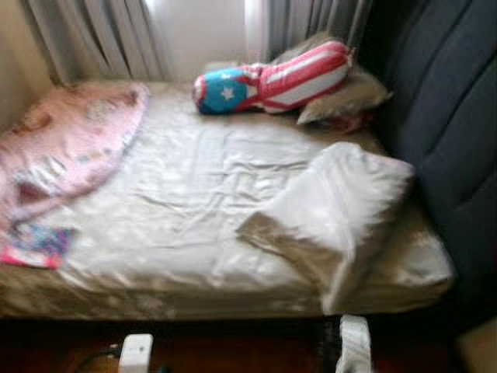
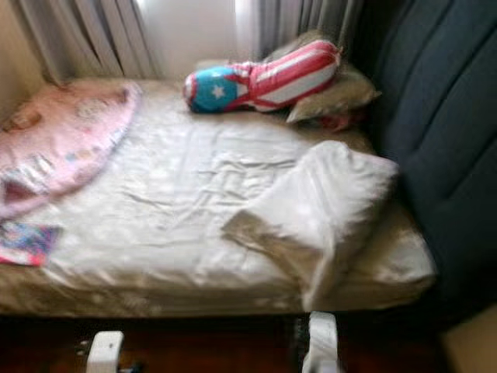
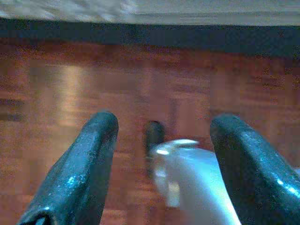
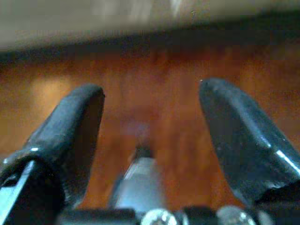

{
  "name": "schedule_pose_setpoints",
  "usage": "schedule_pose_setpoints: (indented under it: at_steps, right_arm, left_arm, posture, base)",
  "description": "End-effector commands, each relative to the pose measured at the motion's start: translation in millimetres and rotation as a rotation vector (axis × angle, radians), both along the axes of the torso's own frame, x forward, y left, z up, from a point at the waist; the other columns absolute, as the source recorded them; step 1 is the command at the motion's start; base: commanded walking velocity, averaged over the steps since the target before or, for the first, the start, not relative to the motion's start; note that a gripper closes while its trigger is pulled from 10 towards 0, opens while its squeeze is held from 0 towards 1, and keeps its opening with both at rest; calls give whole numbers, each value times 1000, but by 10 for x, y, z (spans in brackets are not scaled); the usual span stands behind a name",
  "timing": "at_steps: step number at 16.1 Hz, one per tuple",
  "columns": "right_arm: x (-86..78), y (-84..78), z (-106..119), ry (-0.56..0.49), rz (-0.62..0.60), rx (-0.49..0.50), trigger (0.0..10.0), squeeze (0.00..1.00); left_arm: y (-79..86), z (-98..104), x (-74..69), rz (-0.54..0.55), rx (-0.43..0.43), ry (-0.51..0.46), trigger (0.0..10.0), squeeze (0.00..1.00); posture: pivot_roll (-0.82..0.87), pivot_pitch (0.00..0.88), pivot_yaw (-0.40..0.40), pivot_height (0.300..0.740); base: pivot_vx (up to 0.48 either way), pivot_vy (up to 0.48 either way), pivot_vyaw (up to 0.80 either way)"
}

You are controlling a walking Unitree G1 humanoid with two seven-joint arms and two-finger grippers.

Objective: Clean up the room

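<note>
**Grippers idle, robot facing unmade bed**

Left gripper (image 3: 159, 154) hangs low with fingers spread, nothing between them, pointed at the wooden floor (image 3: 56, 93). Right gripper (image 4: 150, 136) is the same: spread, empty, over the floor by the bed edge. Silver arm ends show at the bottom of the head views, both low.

Bed (image 1: 178, 202) fills the head views, cream sheet wrinkled. White pillow (image 1: 334, 210) lies askew near the front right corner, partly overhanging the mattress edge. Pink blanket (image 1: 70, 140) is bunched on the left side. Flag-pattern cushion (image 1: 272, 78) lies at the far end, leaning on a beige pillow (image 1: 349, 97) by the dark headboard (image 1: 450, 132). Small colourful item (image 1: 35, 242) sits at the front left edge; too blurred to identify.

Step, as judged: approach, no grasp begun. Nearest target is likely the white pillow. Next move calls for raising the right arm from beside the bed, reaching over the edge and pinching a pillow corner; soft fabric, so a deep bite is needed.
</note>
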State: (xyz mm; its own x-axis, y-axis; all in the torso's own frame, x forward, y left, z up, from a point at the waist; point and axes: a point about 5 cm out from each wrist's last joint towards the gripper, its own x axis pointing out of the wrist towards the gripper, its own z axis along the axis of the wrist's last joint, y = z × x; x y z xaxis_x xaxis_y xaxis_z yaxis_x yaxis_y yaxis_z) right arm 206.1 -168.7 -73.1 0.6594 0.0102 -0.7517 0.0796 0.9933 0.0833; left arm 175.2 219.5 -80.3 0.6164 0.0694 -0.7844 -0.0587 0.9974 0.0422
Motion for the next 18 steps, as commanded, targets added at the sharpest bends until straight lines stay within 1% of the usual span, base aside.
schedule_pose_setpoints:
  at_steps: [1,6,18]
  right_arm:
    - [-126,10,-70,43,-1,4,10000,0]
    - [-160,-8,-86,49,-2,10,10000,0]
    - [-160,-8,-86,49,-2,10,10000,0]
  left_arm:
    - [16,-34,-70,20,-9,33,10000,0]
    - [15,-46,-99,9,-14,40,10000,0]
    - [15,-46,-99,9,-14,40,10000,0]
  posture:
    - [81,0,-101,740]
    - [83,0,-93,740]
    - [83,0,-93,740]
  base:
    - [0,0,0]
    - [0,0,0]
    - [0,0,0]
